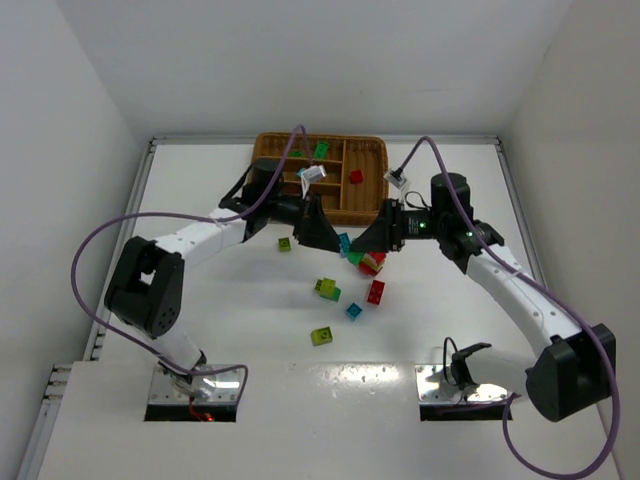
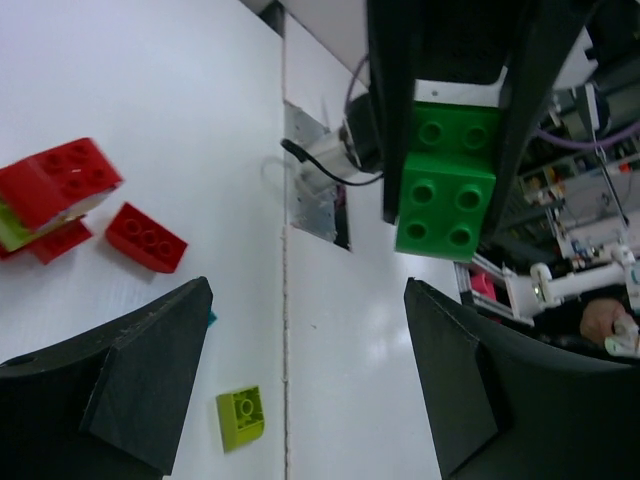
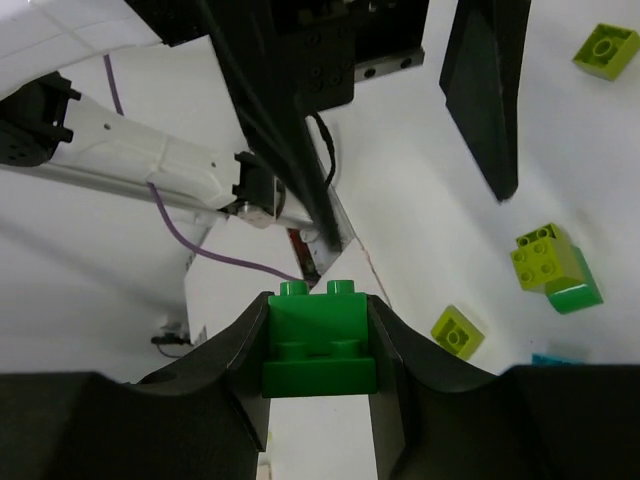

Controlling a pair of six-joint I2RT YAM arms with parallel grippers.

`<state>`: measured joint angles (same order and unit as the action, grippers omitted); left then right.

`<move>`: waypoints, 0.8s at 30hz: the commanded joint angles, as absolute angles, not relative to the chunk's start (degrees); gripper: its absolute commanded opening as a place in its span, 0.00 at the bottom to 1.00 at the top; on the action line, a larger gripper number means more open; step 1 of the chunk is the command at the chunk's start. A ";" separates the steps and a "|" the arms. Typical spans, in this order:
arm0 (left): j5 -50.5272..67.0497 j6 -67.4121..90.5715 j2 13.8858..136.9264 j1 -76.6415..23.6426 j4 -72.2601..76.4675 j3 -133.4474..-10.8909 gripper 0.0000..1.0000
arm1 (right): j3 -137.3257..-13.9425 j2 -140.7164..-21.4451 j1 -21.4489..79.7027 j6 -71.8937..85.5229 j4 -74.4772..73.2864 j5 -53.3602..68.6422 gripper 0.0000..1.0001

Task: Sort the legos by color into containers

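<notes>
Right wrist shows right pincer (image 3: 318, 305) clamped on green brick (image 3: 320, 360), which may drop if the spread left pincer (image 2: 305, 375) closes off-centre.

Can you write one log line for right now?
right tool: shut on green lego | left tool: open, facing it | other legos: loose on table

The left gripper (image 1: 325, 235) and right gripper (image 1: 365, 240), holding a green lego (image 3: 320, 345), block the near side of the tray (image 1: 266, 142); loose legos (image 1: 375, 292) clutter the worktop (image 1: 200, 320).
</notes>
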<state>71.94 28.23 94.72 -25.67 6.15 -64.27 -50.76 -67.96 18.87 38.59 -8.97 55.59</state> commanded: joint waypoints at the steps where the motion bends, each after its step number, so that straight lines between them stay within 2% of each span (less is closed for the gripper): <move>1: 76.90 23.03 92.20 -28.12 5.89 -65.21 0.84 | -50.71 -68.47 18.81 39.99 -3.96 58.63 0.23; 11: 74.89 26.09 90.70 -31.82 7.46 -68.47 0.80 | -50.71 -68.47 19.34 41.22 -3.25 55.99 0.23; 17: 73.56 33.39 90.18 -31.82 13.62 -68.47 0.66 | -50.19 -68.99 19.34 41.22 -3.25 54.84 0.23; 21: 73.56 34.01 90.18 -31.82 14.15 -68.99 0.66 | -50.19 -68.99 19.34 40.69 -3.78 53.27 0.23; 24: 74.09 34.01 90.18 -31.82 13.54 -70.04 0.70 | -50.19 -69.52 19.34 40.69 -3.78 52.73 0.23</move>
<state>74.13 32.29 92.77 -31.16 7.66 -66.15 -50.59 -68.45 18.55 41.80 -4.05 54.19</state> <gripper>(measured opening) 0.695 0.372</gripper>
